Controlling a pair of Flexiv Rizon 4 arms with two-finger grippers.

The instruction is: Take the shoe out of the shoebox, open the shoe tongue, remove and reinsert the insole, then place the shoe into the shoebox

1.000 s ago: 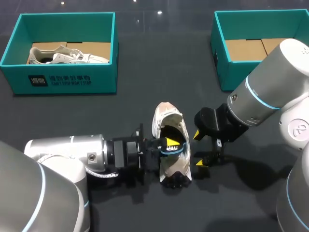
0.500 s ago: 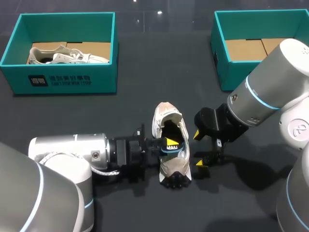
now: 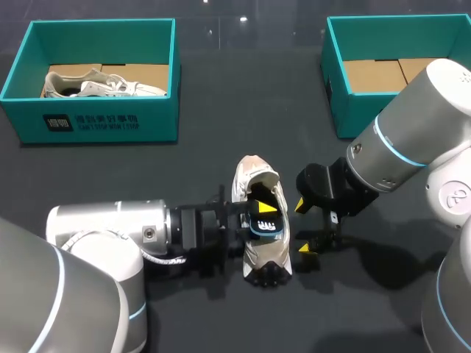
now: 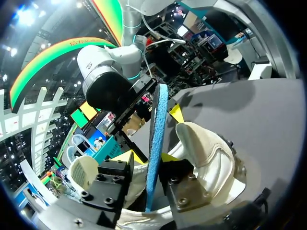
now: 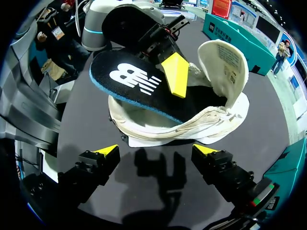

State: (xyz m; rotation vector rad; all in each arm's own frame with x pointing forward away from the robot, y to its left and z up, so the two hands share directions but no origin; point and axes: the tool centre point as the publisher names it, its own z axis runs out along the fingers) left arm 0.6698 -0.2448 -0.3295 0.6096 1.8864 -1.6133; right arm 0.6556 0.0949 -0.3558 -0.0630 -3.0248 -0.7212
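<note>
Shoe (image 3: 254, 176) on the worktop (image 3: 243, 95), left fingers (image 3: 266, 208) apart around the insole (image 3: 266, 226) partly out of it, right fingers (image 3: 305, 249) spread wide just beside the shoe, holding nothing

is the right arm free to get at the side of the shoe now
Probably yes: the right gripper hangs beside the shoe, jaws open, with nothing between them. The left gripper has its fingers apart around the insole at the opening, clear of that side.
</note>
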